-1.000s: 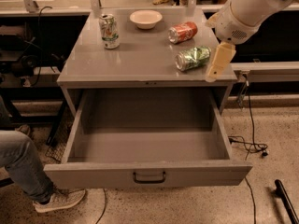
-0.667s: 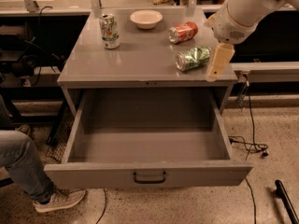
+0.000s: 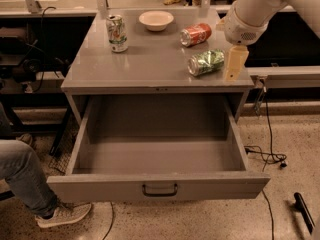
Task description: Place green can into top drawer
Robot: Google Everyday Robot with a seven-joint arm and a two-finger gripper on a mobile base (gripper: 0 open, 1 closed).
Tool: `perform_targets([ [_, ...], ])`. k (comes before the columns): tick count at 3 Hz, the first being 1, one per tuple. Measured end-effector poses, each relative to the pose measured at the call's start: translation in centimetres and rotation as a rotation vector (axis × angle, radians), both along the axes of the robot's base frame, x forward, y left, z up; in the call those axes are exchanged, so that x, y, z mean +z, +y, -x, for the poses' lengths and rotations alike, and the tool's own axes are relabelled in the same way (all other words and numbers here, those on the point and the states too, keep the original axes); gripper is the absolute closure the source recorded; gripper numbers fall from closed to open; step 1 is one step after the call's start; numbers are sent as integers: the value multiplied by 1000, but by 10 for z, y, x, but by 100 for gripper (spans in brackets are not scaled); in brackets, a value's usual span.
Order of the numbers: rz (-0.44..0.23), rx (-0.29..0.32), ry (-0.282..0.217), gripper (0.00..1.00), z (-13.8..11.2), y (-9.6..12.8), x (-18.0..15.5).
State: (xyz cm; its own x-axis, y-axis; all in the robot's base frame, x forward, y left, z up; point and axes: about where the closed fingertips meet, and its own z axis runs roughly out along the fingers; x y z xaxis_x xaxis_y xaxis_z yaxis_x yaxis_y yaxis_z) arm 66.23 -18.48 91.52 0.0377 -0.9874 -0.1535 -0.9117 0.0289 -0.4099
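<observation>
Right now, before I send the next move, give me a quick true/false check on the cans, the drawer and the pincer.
1. The top drawer is open and holds nothing. True.
2. The green can is in the drawer. False: it lies on its side on the cabinet top.
3. The pincer hangs just right of the green can, near the top's right edge. True.
4. The orange-red can stands upright. False: it lies on its side, behind the green can.
5. The white can stands upright at the back left. True.
</observation>
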Motion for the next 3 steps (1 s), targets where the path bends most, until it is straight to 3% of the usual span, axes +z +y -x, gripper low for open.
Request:
perform_targets([
  [3, 132, 80, 126, 0, -37, 10, -45],
])
